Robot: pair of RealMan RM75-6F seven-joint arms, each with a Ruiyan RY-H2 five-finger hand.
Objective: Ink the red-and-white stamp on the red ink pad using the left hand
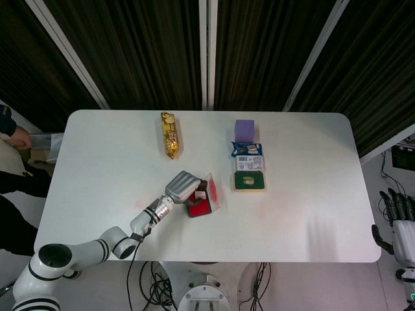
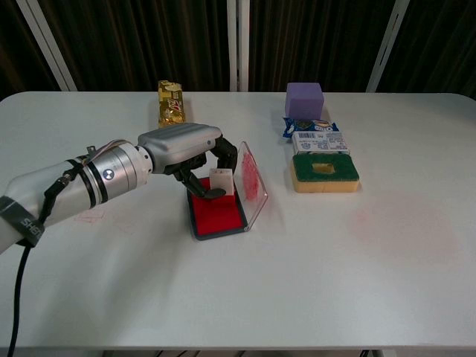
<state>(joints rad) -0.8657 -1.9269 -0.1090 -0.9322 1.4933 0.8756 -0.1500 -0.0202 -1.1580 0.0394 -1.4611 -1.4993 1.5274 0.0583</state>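
Left hand (image 2: 195, 152) grips the stamp (image 2: 222, 181) — long axis upright, base down on the ink pad (image 2: 217, 214).

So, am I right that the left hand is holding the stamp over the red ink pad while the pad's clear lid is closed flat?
Not quite: the clear lid is open, standing up along the right edge of the red ink pad, as the chest view shows. The rest holds: the left hand is holding the stamp over the pad.
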